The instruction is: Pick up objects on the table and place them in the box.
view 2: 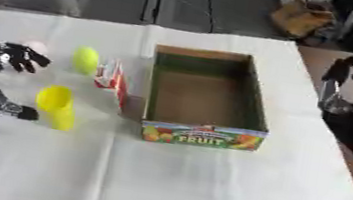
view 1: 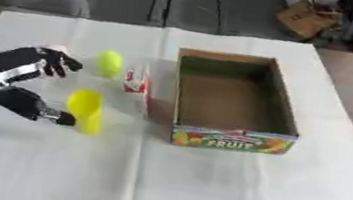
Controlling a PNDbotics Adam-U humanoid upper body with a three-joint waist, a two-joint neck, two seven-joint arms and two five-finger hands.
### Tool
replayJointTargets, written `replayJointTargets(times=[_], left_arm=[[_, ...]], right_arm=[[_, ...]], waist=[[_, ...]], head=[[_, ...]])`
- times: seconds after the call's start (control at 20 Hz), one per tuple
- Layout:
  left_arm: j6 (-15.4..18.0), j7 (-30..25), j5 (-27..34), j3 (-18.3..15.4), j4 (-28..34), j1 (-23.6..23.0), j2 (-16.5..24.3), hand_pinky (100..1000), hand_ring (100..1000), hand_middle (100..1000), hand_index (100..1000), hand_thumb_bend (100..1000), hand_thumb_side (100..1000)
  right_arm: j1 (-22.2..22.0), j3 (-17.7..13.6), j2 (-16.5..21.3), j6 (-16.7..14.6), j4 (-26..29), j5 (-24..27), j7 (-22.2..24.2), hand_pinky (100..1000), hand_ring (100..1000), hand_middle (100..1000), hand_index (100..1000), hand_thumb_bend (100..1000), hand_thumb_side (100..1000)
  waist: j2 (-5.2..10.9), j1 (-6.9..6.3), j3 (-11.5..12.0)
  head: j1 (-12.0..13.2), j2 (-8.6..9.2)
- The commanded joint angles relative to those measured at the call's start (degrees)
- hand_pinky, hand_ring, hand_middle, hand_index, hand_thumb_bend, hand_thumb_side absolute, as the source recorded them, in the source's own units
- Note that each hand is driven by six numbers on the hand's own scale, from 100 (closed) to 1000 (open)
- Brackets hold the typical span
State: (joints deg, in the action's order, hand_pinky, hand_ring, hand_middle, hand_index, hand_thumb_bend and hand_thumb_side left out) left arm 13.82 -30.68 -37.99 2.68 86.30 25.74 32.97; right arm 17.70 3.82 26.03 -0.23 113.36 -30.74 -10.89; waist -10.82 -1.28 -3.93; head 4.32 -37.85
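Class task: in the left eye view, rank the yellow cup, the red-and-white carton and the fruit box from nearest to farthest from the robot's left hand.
1. Yellow cup: beside the left hand.
2. Carton: further right, just left of the box.
3. Fruit box: rightmost, table centre.

My way to the open box (view 1: pixel 233 131) from the left blocked by the carton (view 1: pixel 137 81) beside its wall, yellow cup (view 1: pixel 86 110) just left of that, table (view 1: pixel 227 196) in front of the box bare
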Motion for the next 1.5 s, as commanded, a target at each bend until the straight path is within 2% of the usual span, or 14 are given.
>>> replayJointTargets(times=[0.05, 0.35, 0.8, 1.15, 1.3, 1.45, 1.5], left_arm=[[0.7, 0.7, -3.1, 0.6, -2.2, 2.1, 0.5, 720, 735, 791, 911, 871, 593], [1.2, 3.1, -5.5, 1.6, -6.3, 3.5, -2.7, 713, 727, 787, 909, 855, 609], [1.7, 4.9, -6.3, 2.5, -8.7, 4.4, -5.1, 698, 699, 766, 896, 839, 628], [2.4, 3.6, -7.0, 3.1, -9.9, 4.7, -5.9, 696, 678, 749, 892, 838, 630], [2.4, 3.2, -7.4, 3.1, -10.4, 4.7, -6.2, 657, 620, 704, 865, 799, 597], [2.4, 3.6, -7.5, 3.2, -10.4, 4.7, -6.3, 643, 605, 690, 855, 782, 582], [2.4, 3.7, -7.5, 3.2, -10.4, 4.6, -6.3, 605, 565, 648, 819, 762, 544]], right_arm=[[0.9, -0.2, 1.0, -0.1, 1.2, 0.0, 0.1, 554, 651, 748, 915, 100, 292], [1.0, -0.2, 0.9, -0.2, 1.2, 0.1, 0.0, 553, 651, 748, 915, 100, 291], [1.1, -0.1, 0.8, -0.2, 1.2, 0.2, 0.1, 553, 651, 748, 915, 100, 291], [1.1, -0.1, 0.8, -0.2, 1.2, 0.2, 0.1, 554, 651, 748, 914, 100, 287], [1.1, -0.1, 0.8, -0.2, 1.2, 0.2, 0.1, 553, 650, 748, 915, 100, 289], [1.1, -0.1, 0.8, -0.2, 1.2, 0.2, 0.1, 553, 650, 748, 915, 100, 292], [1.1, -0.1, 0.8, -0.2, 1.2, 0.2, 0.1, 553, 650, 748, 915, 100, 292]], waist=[[0.95, 0.04, -0.1], [0.97, 0.11, -0.4], [0.99, 0.24, -0.6], [0.95, 0.33, -0.7], [0.94, 0.31, -0.8], [0.93, 0.3, -0.8], [0.93, 0.29, -0.8]], head=[[0.2, 0.58], [0.5, 0.64], [0.6, 0.74], [0.4, 0.75], [0.4, 0.78], [0.5, 0.76], [0.5, 0.75]])
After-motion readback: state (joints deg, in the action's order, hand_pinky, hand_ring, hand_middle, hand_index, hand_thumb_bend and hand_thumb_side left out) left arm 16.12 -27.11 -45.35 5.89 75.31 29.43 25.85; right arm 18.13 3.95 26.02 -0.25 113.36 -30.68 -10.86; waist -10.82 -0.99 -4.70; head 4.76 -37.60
